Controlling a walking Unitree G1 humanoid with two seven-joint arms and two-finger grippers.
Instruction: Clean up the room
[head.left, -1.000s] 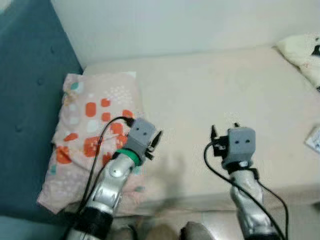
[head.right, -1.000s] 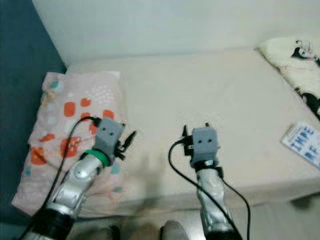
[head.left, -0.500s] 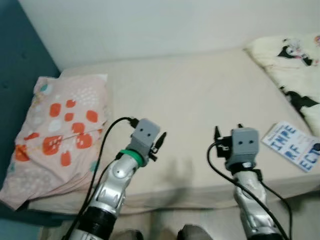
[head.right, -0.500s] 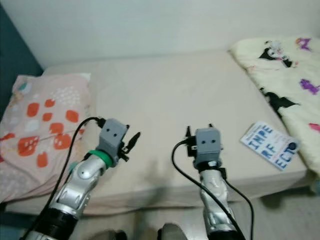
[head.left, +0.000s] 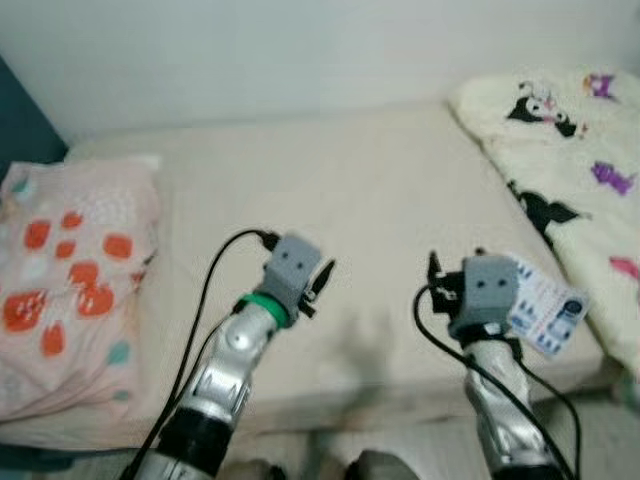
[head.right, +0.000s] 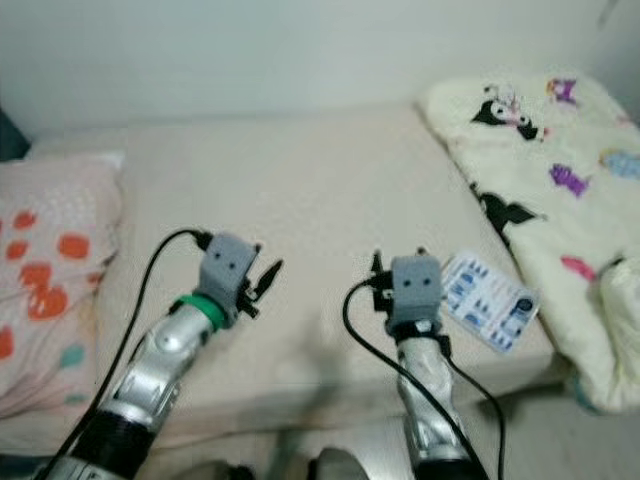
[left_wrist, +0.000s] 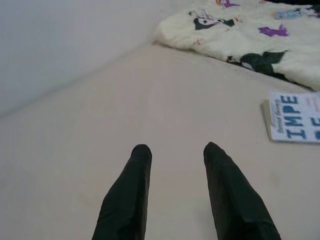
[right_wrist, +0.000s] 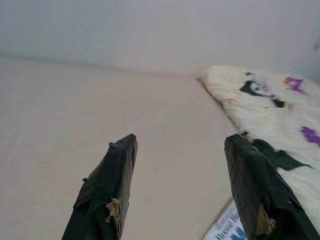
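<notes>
A white booklet with blue letters (head.right: 487, 300) lies near the front right edge of a beige bed (head.right: 300, 190). A cream blanket with cartoon prints (head.right: 540, 150) is bunched up on the bed's right side. At the left end lies a pink pillow with orange patches (head.left: 65, 270). My left gripper (left_wrist: 177, 148) hovers open over the bare mattress with nothing in it. My right gripper (right_wrist: 182, 139) is open too and holds nothing; it is just left of the booklet (head.left: 545, 308), with the blanket (right_wrist: 265, 110) beyond it.
A pale wall (head.right: 250, 50) runs along the far side of the bed. A dark blue headboard (head.left: 20, 120) shows at the far left. The bed's front edge is right below my arms, with grey floor (head.right: 530, 420) at the lower right.
The camera has swung to the right: the pillow has slid toward the left edge, and the blanket and booklet have come further into view. Both arms keep the same pose, fingers open.
</notes>
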